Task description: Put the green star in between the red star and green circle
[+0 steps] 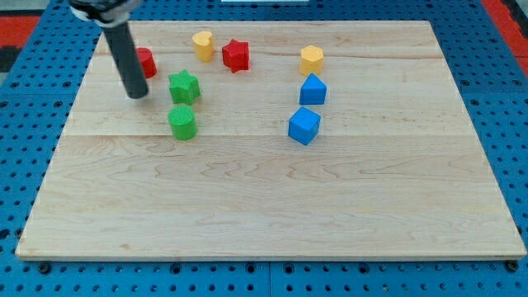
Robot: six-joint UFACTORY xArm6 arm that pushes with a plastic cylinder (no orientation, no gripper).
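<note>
The green star (185, 87) lies in the board's upper left part. The green circle (181, 122) sits just below it, almost touching. The red star (236, 55) lies up and to the right of the green star, near the view's top. My tip (137, 94) rests on the board just left of the green star, a short gap apart, and slightly above and left of the green circle. The dark rod rises from it to the view's top left.
A red block (146, 63) sits half hidden behind the rod. A yellow block (203, 45) lies left of the red star. A yellow block (311, 59) and two blue blocks (313, 90) (304, 125) stand in a column right of centre. The wooden board (264, 206) has blue pegboard around it.
</note>
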